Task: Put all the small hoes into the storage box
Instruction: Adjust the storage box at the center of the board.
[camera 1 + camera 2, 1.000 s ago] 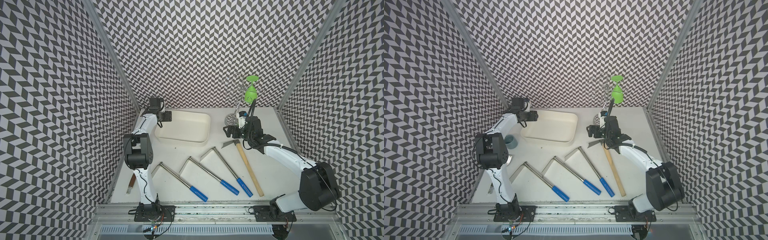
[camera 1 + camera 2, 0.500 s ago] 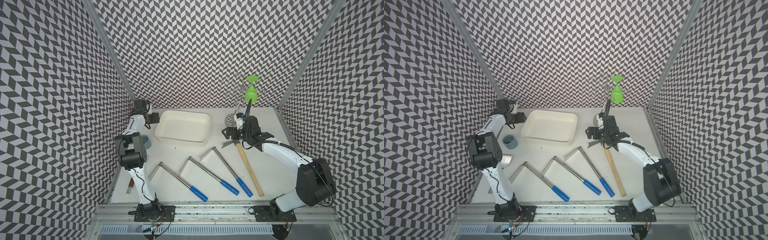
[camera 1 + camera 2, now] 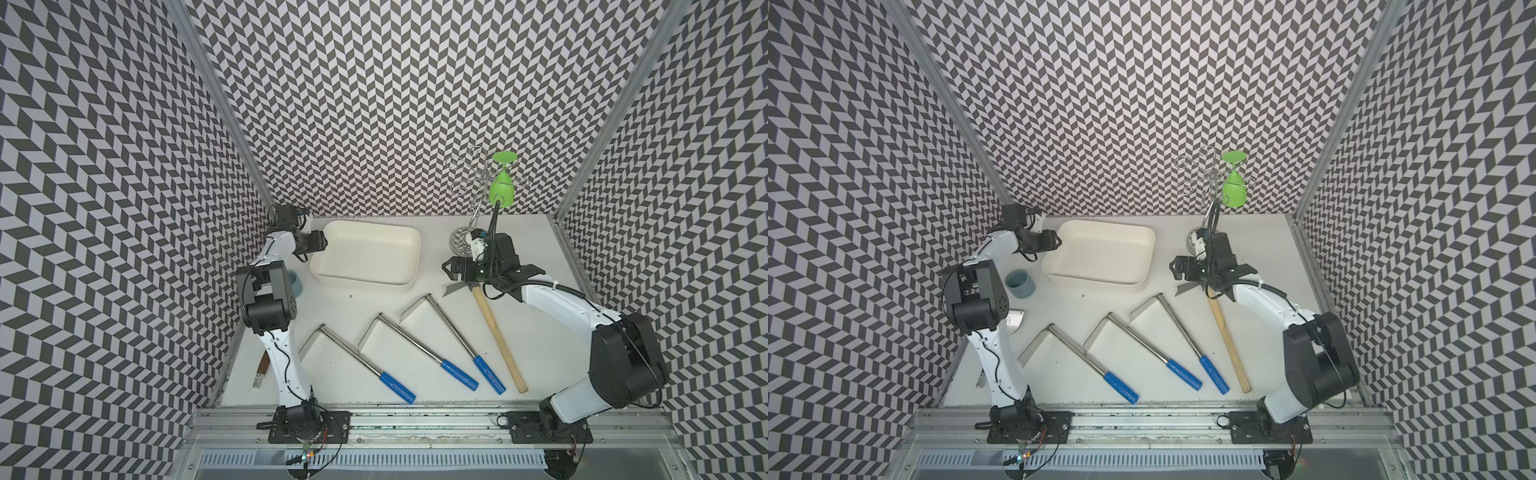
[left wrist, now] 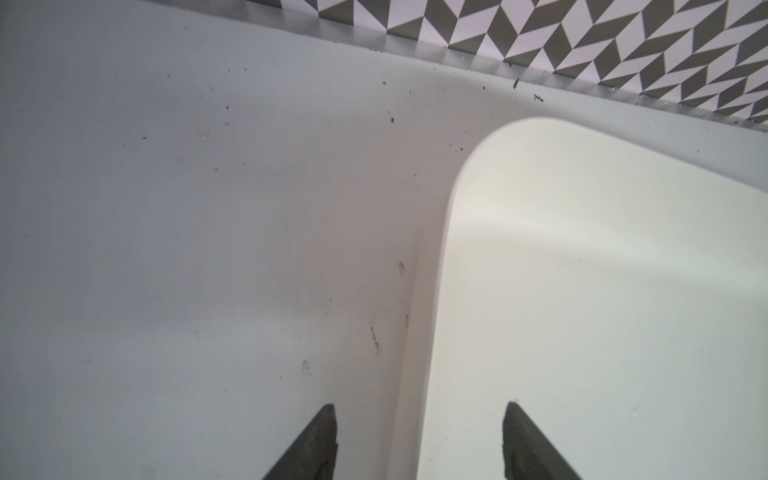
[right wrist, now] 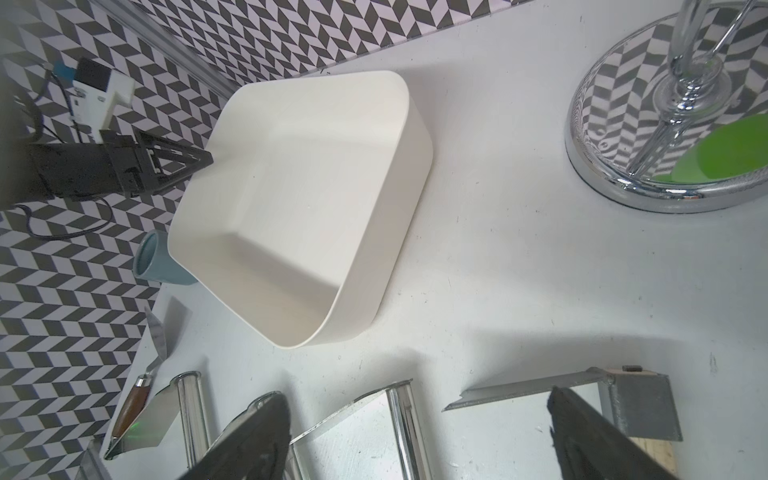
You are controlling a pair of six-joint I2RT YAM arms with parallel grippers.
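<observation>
Fingers of left gripper apart, straddling storage box rim. Same for right gripper, spread wide above head of small hoe, which lies flat on table, outside box.

White arm links, black joint housings, thin black cables, black wedge-shaped pincer fingers.

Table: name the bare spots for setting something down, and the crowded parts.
Bare: the strip between the storage box and the chrome stand; the back right corner; the stretch between the wooden-handled hoe and the right arm. Crowded: the front middle, with three blue-handled tools.
</observation>
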